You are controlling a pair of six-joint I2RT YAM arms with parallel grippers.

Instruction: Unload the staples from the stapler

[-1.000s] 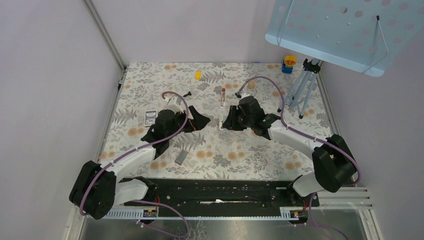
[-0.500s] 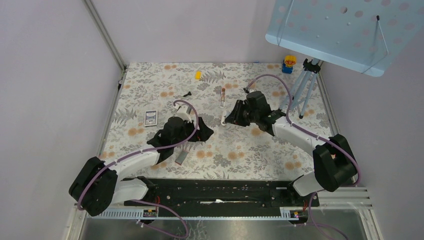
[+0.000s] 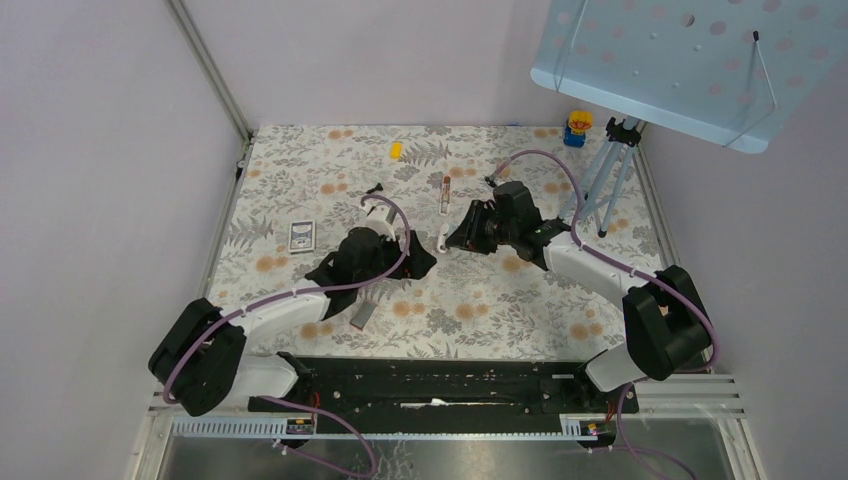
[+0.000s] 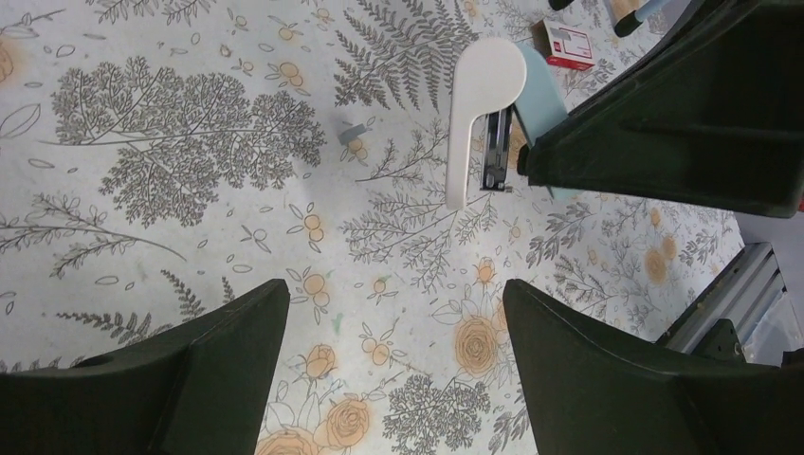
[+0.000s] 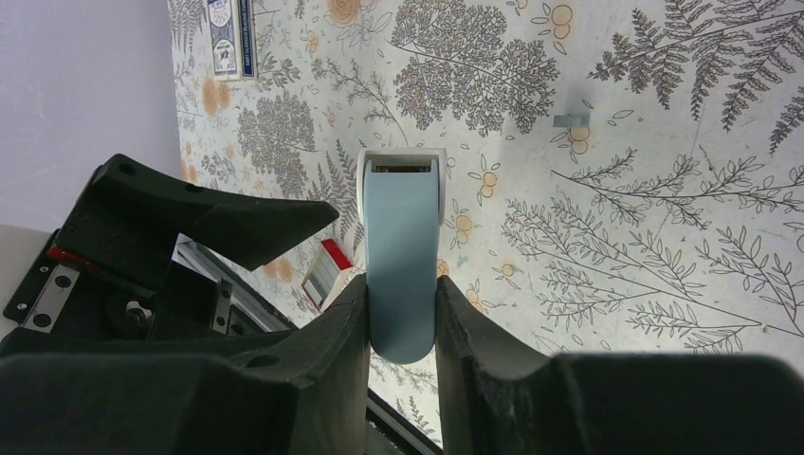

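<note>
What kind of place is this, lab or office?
Likely a robot lab test cell: plain enclosure walls, a floral-cloth table, a tripod and a perforated blue panel overhead.

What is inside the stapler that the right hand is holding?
On the stapler, a dark metal staple channel shows between its white top and blue base. Whether staples sit in it cannot be told. The right hand covers its rear.

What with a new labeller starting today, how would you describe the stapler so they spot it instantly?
On the floral tablecloth, look near the centre. The stapler is clamped between the jaws of the right gripper. It alone is pale blue and white.
</note>
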